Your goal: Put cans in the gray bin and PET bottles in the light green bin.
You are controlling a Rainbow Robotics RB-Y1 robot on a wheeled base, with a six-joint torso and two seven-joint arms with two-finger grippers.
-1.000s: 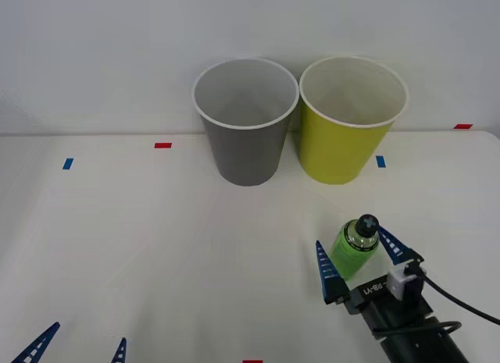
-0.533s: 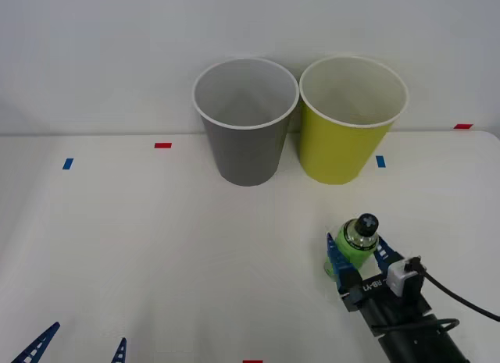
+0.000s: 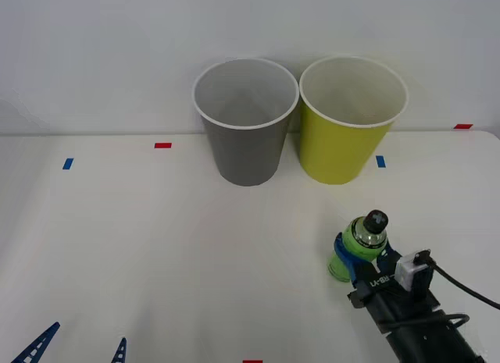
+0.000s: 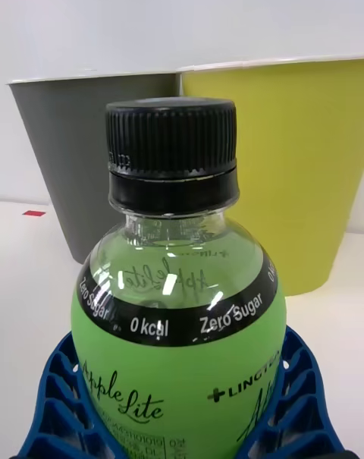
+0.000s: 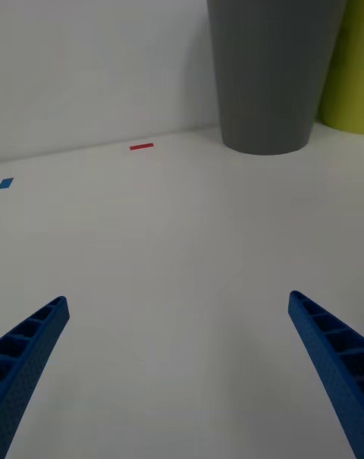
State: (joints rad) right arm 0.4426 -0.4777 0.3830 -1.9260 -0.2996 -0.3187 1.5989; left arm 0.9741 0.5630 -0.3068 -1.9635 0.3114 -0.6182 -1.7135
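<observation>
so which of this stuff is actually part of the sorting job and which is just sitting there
Part of the job:
- PET bottle, upright, gripped by the right gripper
- light green bin
- gray bin

Just there:
- red and blue tape marks on the table
- left gripper, open, parked at the near edge

A white table [image 3: 156, 246] stretches out before me, plain and matte, and meets a bare white wall [image 3: 101, 58] at its far edge. Small tape marks lie flat on the tabletop. Along the far side, from my left to my right, there is a blue mark [image 3: 68, 163], then a red mark [image 3: 162, 145], then a second blue mark [image 3: 380, 161]. Another red mark [image 3: 463, 126] sits at the far right corner, where table and wall meet. One more red mark [image 3: 251, 361] lies at the near edge, about midway across.
</observation>
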